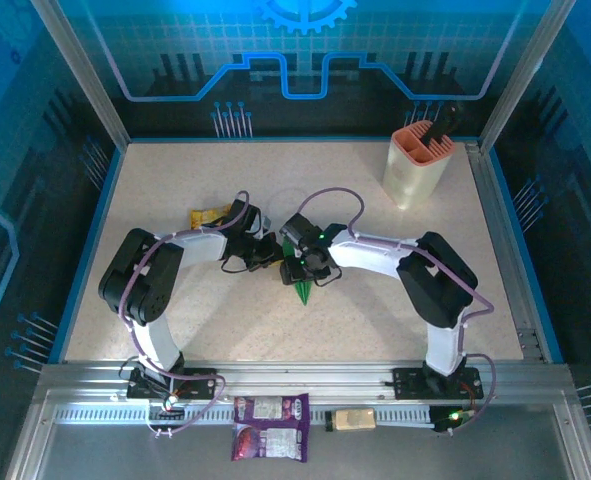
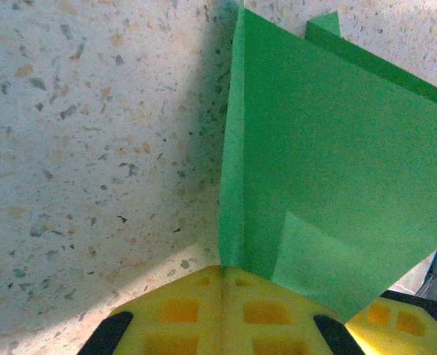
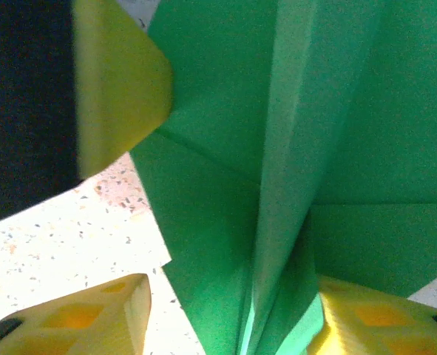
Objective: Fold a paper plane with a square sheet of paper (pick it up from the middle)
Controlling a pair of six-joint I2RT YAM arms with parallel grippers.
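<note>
Mid-table | paper plane [image 1: 302, 290] light, floppy, crushable; pinch keel | left gripper [image 2: 222, 277] clamps it | right gripper [image 3: 236, 299] spread astride

1. You have two robot arms: one left arm [image 1: 145, 280] and one right arm [image 1: 430, 280].
2. You have two hands: one left hand [image 1: 272, 252] and one right hand [image 1: 310, 268].
3. You can count one green paper plane [image 1: 303, 290].
4. You can count one yellow snack packet [image 1: 209, 215] on the one worktop [image 1: 375, 330].
5. You can count one cream holder [image 1: 413, 175], and one black thing [image 1: 441, 122] sticks up out of it.
6. You can count two purple packets at the near edge: the top purple packet [image 1: 271, 407] and the bottom purple packet [image 1: 268, 443].
7. You can count one small tan packet [image 1: 355, 419] beside them.
</note>
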